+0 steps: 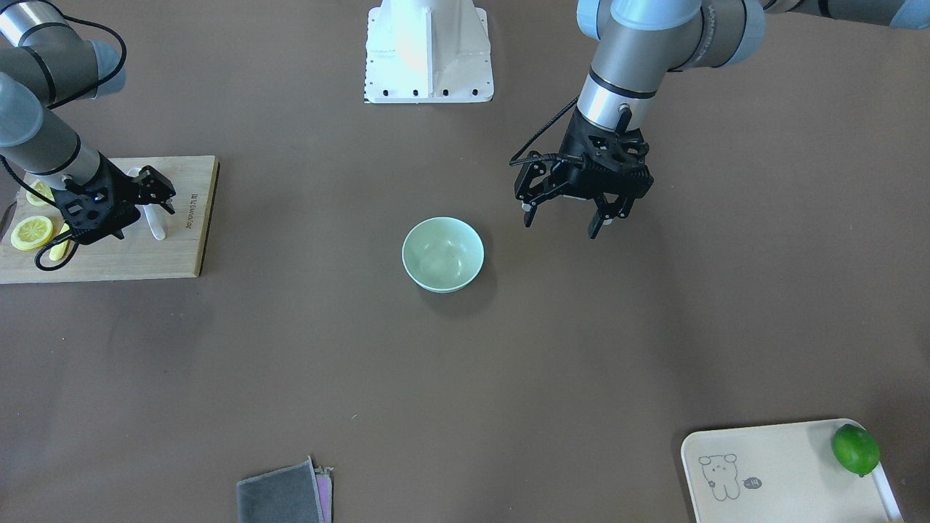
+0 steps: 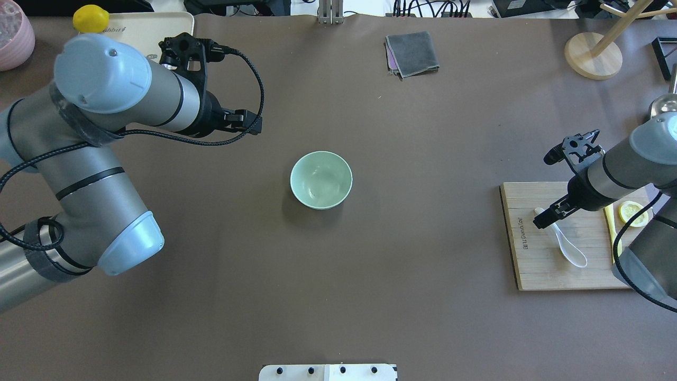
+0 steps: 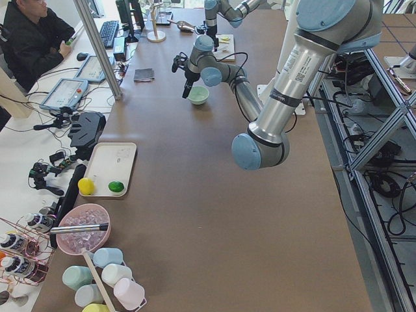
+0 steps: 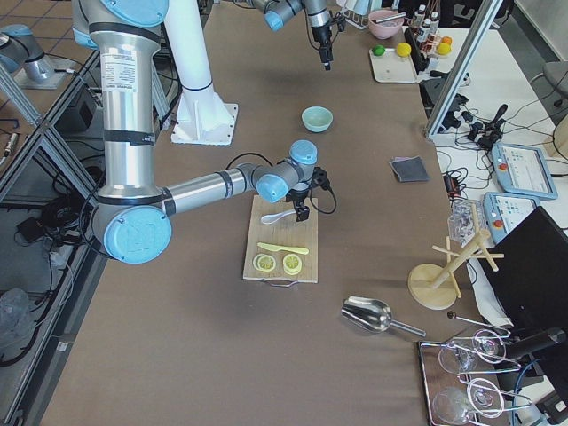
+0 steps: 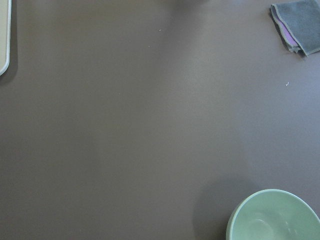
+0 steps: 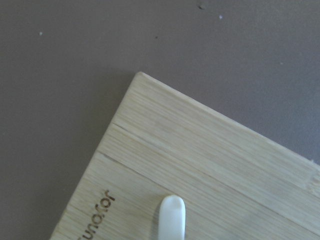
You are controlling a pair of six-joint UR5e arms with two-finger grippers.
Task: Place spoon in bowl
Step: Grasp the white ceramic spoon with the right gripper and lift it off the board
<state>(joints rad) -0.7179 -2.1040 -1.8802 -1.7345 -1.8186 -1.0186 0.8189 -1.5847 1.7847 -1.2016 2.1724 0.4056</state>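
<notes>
Overhead exterior showed the cutting board [image 2: 534, 270] carrying lemon slices [image 2: 633, 212]. The cream tray [image 1: 792, 450] held a lime [image 1: 856, 449]; the mint bowl [image 2: 321, 180] stood mid-table. The glossy white spoon [image 2: 568, 248] lay flat on the board, between the right gripper's [image 1: 145, 218] spread fingers. The left gripper [image 1: 565, 218] hung splayed.

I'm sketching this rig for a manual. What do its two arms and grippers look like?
The left arm and right arm are silver-grey tubes with pale blue joint caps and thin black rings. The left gripper and right gripper are black, with open-framed linkages. Black cables loop beside each wrist.
</notes>
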